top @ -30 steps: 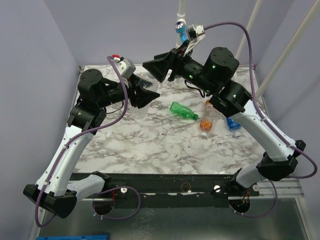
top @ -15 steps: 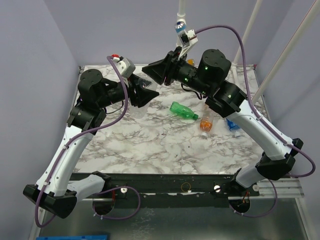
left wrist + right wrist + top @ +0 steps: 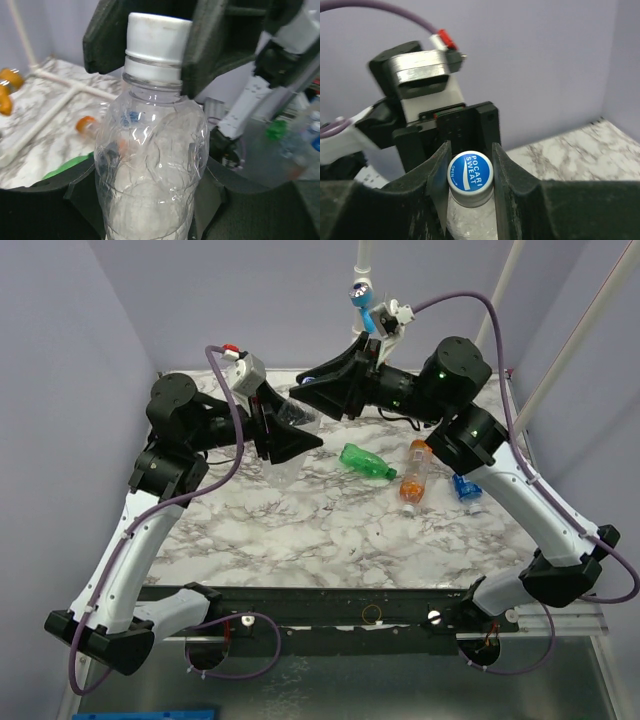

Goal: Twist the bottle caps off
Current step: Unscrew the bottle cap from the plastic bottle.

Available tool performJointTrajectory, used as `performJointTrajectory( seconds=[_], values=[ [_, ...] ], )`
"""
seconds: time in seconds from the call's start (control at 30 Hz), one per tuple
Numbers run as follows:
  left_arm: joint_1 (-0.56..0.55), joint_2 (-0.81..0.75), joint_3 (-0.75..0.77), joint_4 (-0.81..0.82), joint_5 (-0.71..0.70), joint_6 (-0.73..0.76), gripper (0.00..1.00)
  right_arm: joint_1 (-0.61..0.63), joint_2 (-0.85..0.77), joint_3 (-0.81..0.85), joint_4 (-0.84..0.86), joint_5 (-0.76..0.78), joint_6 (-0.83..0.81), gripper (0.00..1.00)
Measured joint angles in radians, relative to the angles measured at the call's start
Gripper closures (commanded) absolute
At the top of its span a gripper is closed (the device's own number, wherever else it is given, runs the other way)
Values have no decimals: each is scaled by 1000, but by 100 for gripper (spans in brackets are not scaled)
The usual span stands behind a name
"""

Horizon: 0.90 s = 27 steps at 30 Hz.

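Left claw (image 3: 150, 192): clamped on the body of the clear bottle (image 3: 150, 160); one dark finger on each side, below the bottle's shoulder
Right claw (image 3: 470, 159): closed on the cap (image 3: 470, 172); both fingers press the cap's sides, one left and one right
Cap: white sides, blue printed top reading POCARI SWEAT; seated on the clear bottle's neck, with the white ring just beneath it
Clear bottle: held off the desk (image 3: 330, 530), above its far-left part; crumpled clear walls; neck turned towards the right claw; the top view shows it between the two claws, which meet nose to nose; exact tilt cannot be told
Green bottle (image 3: 367, 462): lying on its side on the desk, near the middle, towards the far edge; apart from both claws
Orange bottle (image 3: 412, 478): lying on its side just right of the green bottle; not touching it, as far as can be seen
Blue-label bottle (image 3: 466, 487): on the desk towards the right edge, beside the orange bottle; partly hidden under the right arm
Desk: white marble pattern with grey veins
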Motion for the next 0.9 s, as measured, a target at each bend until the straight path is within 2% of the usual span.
performJointTrajectory(
  seconds=[0.23,0.27,0.3,0.33,0.37,0.4,0.43,0.5,0.6,0.67,0.8,0.9],
  values=[
    [-18,4,77,74,267,-184,92,-14,-45,-40,223,-394,3,99],
    [-21,6,84,79,293,-197,92,-14,-44,-41,249,-436,6,90],
    [-23,8,86,87,314,-209,93,-14,-43,-41,261,-457,7,71],
    [-25,9,86,91,330,-217,93,-14,-43,-41,266,-475,7,41],
    [-26,11,86,93,343,-222,93,-14,-43,-41,265,-481,5,23],
    [-26,13,86,96,343,-230,93,-14,-43,-40,259,-483,0,9],
    [-23,15,86,104,334,-230,92,-14,-44,-40,240,-481,-5,1],
    [-13,16,85,106,306,-224,91,-7,-46,-37,200,-426,-24,0],
    [-11,15,83,98,222,-167,92,3,-43,-1,108,-264,-42,0],
    [-11,13,76,85,150,-108,97,3,-30,40,59,-189,-45,0],
    [-12,4,44,53,-33,25,97,2,17,158,-36,-16,-46,0],
    [-13,4,26,35,-142,98,97,2,39,196,-95,97,-50,5]
  ],
)
